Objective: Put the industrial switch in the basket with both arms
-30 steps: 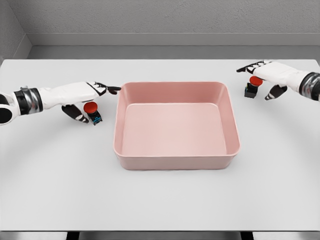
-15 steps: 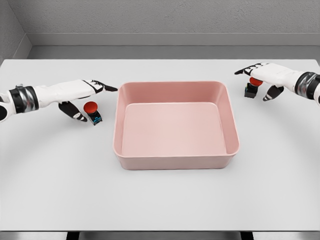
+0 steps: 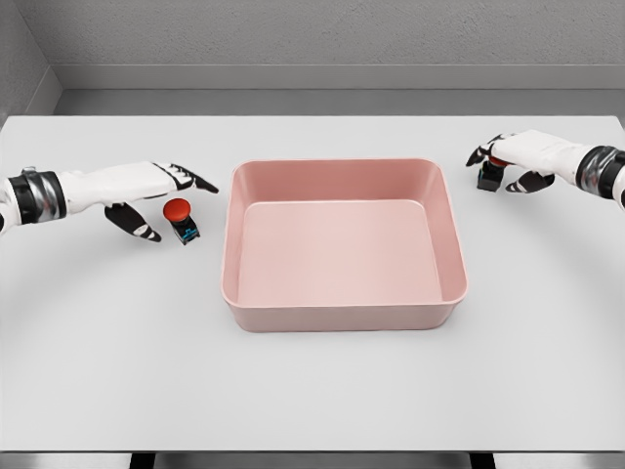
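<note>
Surface (image 3: 312, 391): matte pale grey, flat.
Basket (image 3: 344, 317): smooth pink rounded tray, centred, held nothing.
Left hand (image 3: 146, 191): had drawn back; fingers spread, beside red-capped left switch (image 3: 180, 219), no grasp.
Right hand (image 3: 513, 154): fingers had curled down over right switch (image 3: 489, 174); pickup likely close.

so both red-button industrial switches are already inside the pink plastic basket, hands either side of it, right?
No. The head view shows the pink plastic basket holding nothing. One red-button industrial switch sits on the table by the left hand; the other switch is under the right hand.
</note>
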